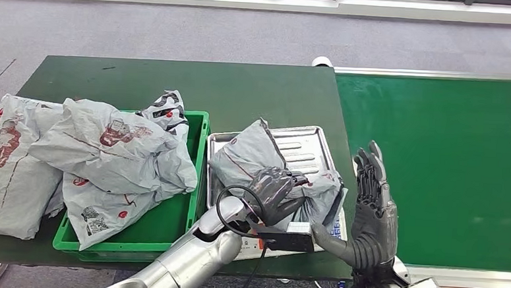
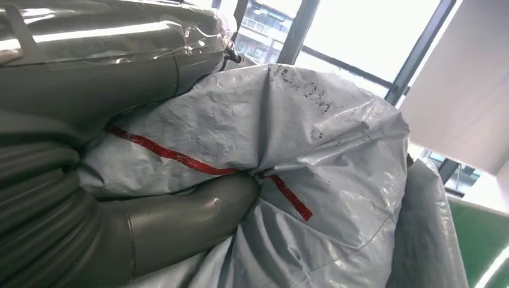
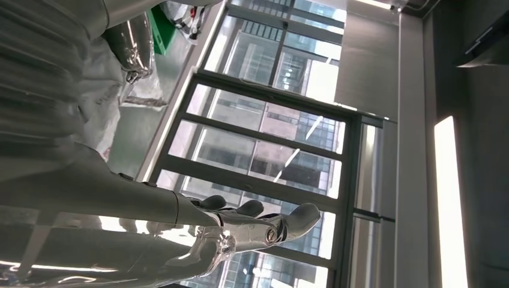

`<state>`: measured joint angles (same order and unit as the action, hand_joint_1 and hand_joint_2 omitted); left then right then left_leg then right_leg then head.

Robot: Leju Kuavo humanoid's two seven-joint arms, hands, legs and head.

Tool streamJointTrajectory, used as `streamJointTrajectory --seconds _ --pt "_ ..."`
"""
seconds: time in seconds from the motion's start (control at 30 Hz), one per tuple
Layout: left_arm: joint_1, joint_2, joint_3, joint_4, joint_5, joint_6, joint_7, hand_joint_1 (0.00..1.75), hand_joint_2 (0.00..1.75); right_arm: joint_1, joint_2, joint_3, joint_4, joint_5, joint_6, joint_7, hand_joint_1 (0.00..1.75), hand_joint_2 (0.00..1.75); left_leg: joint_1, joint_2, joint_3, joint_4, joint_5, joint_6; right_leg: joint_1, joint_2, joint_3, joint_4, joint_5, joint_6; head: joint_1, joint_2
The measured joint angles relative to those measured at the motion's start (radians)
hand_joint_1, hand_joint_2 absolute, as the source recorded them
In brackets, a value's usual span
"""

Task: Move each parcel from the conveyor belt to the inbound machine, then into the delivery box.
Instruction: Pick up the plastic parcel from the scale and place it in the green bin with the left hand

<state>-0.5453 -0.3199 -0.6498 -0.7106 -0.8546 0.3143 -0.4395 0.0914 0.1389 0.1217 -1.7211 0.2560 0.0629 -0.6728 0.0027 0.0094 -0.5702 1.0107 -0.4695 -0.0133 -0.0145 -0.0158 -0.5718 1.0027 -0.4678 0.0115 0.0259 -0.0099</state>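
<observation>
A grey plastic parcel (image 1: 265,164) with red markings lies on the metal tray of the inbound machine (image 1: 309,147). My left hand (image 1: 275,190) grips it from the near side, fingers curled into the wrinkled bag. Up close in the left wrist view the same parcel (image 2: 288,168) fills the space between thumb and fingers. My right hand (image 1: 371,213) is held upright beside the tray at the belt's near edge, fingers spread, holding nothing; it appears again as the right hand (image 3: 252,219) against windows. The green delivery box (image 1: 195,174) at the left holds several grey parcels (image 1: 117,156).
The green conveyor belt (image 1: 443,160) stretches to the right with no parcels on it. Another grey parcel (image 1: 7,164) lies on the dark green table left of the box. Grey floor lies beyond the table.
</observation>
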Motion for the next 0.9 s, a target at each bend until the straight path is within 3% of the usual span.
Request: streamJointTrajectory --seconds 0.23,0.5,0.6,0.73,0.9 --pt "0.036 0.013 0.026 -0.093 0.027 0.056 -0.011 1.75 1.75 0.016 -0.001 0.0 -0.001 -0.008 -0.022 -0.002 0.0 1.75 0.0 0.0 0.0 0.0 0.0 0.0 0.0 0.0 0.0 0.0 0.0 0.0 0.0 0.0" --pt "0.09 0.061 0.077 -0.333 -0.117 0.264 0.061 1.75 1.75 0.03 -0.005 0.0 -0.001 -0.016 -0.053 -0.008 0.0 1.75 0.0 0.0 -0.001 0.0 0.0 0.0 0.0 0.0 -0.001 0.0 0.0 0.0 0.0 0.0" --pt "0.111 0.073 0.104 -0.408 -0.258 0.338 0.048 1.75 1.75 0.029 -0.006 0.0 0.0 -0.017 -0.058 -0.009 0.0 1.75 0.0 0.0 -0.001 0.0 0.0 0.0 0.0 0.0 -0.001 0.001 0.0 0.0 0.0 0.0" --pt "0.142 0.067 0.203 -0.559 -0.538 0.381 0.004 1.75 1.75 0.016 -0.008 0.001 0.005 -0.023 -0.079 -0.012 0.0 1.75 0.0 0.0 -0.001 0.0 0.0 0.0 0.0 0.0 -0.001 0.001 0.0 0.0 0.0 0.0" --pt "0.142 0.066 0.284 -0.707 -0.641 0.383 0.096 1.75 1.75 0.004 -0.009 0.005 0.006 -0.025 -0.097 -0.01 0.0 1.75 0.0 0.0 -0.001 0.0 0.0 0.0 0.0 0.0 -0.001 0.001 0.0 0.0 0.0 0.0"
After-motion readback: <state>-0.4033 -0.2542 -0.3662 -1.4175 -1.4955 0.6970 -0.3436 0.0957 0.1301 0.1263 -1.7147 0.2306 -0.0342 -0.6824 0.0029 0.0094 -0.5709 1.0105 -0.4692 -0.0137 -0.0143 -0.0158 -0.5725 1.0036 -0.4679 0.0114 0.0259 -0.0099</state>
